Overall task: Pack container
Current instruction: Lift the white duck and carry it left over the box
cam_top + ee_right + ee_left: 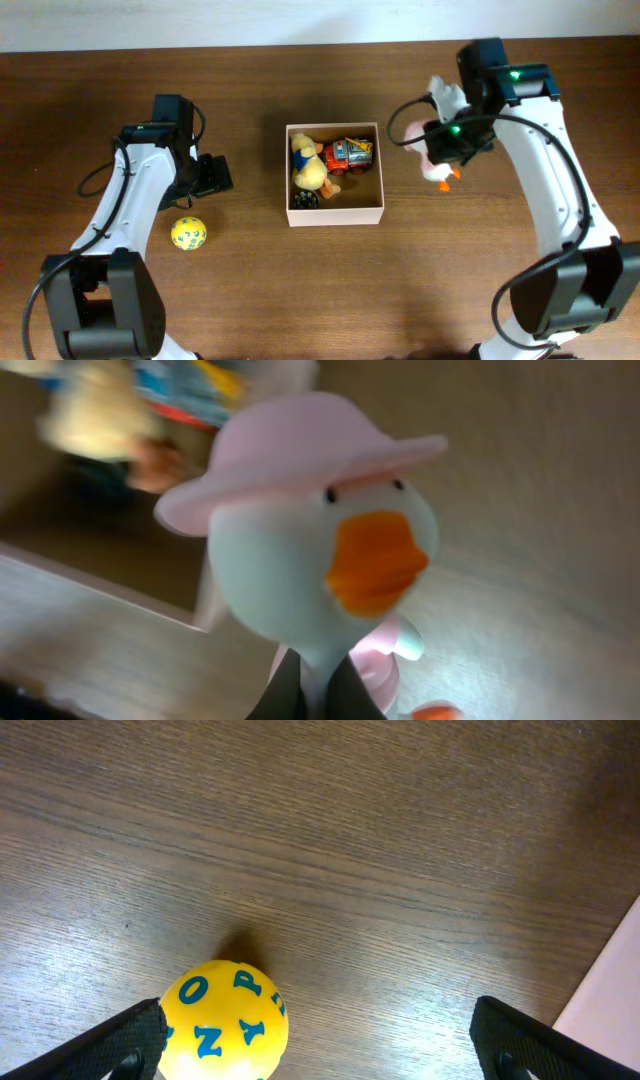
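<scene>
Nearest the table edge: yellow ball with blue letters, resting on the wood. Left gripper sits just beyond it, jaws spread wide and empty; its wrist view shows the ball close by the left finger, not between the two.

Mid-table: the container, square and open-topped. Inside are a yellow plush, a red truck and a small dark item. The front-right floor is bare.

Farther back, right side: right gripper is clamped on a white duck toy in a pink hat. The grip is on the neck and the head points up at the wrist camera.

Key relation: the container lies to the duck's left, just beside it, with the rim not crossed. The right arm is plainly the nearer one. Likely next: carry leftward over the wall and drop onto the bare corner.
</scene>
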You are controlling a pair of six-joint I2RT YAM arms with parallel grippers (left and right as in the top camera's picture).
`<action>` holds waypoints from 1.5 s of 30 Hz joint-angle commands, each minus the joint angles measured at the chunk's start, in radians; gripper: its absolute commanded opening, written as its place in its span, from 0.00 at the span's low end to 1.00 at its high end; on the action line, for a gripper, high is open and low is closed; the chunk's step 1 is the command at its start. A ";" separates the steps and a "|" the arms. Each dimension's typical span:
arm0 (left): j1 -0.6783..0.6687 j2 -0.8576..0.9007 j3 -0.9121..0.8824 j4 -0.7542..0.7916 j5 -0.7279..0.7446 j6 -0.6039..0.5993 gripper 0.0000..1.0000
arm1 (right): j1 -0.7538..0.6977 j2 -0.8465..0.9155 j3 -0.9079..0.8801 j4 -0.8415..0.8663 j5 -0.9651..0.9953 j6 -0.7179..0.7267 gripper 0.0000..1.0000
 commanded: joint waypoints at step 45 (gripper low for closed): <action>0.002 -0.032 -0.004 -0.002 0.011 -0.006 0.99 | 0.380 0.109 -0.234 0.345 0.304 0.483 0.04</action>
